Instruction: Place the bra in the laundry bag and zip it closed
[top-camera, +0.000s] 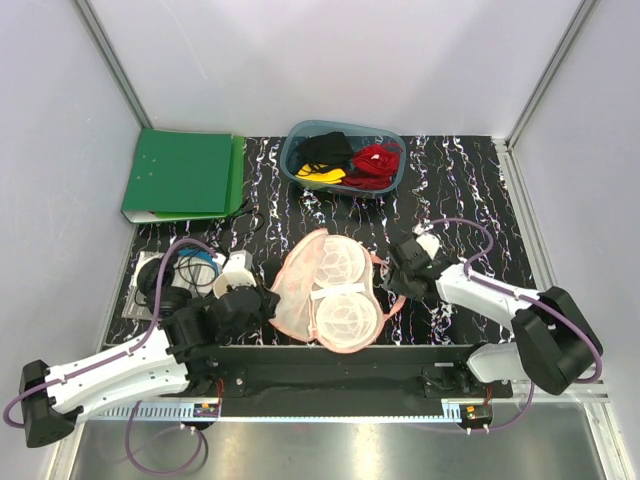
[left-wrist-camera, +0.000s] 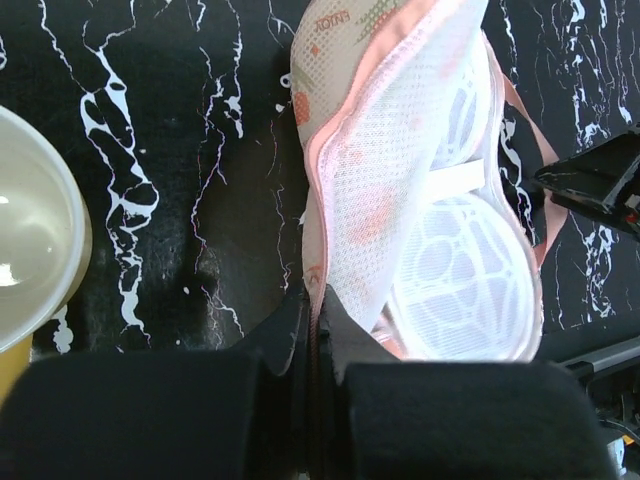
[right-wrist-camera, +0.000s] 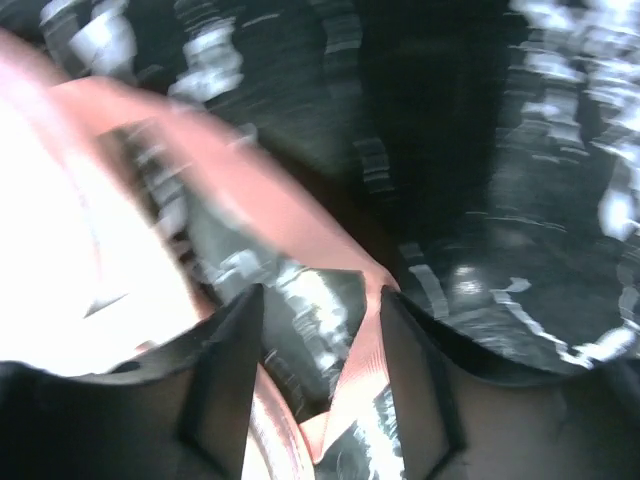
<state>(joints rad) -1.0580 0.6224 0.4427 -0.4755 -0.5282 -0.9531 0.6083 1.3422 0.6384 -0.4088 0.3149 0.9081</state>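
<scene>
While open, laundry bag (top-camera: 338, 290) lengthwise near-far; left hand (left-wrist-camera: 315, 305) tight on it, right hand (right-wrist-camera: 320, 300) half-open.

High fixed view from behind, downward; two close wrist views; the laundry bag (top-camera: 328, 290) common to all three.

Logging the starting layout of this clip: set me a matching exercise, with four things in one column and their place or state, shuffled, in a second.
Things:
1. bra
2. laundry bag
3. left claw
4. green binder

Place or state:
A. lying open, mid-table
B. far left corner
C. in the blue-grey tub, with red and black garments
D. shut on the bag's pink trim

Pairs: 1-C, 2-A, 3-D, 4-B.
</scene>
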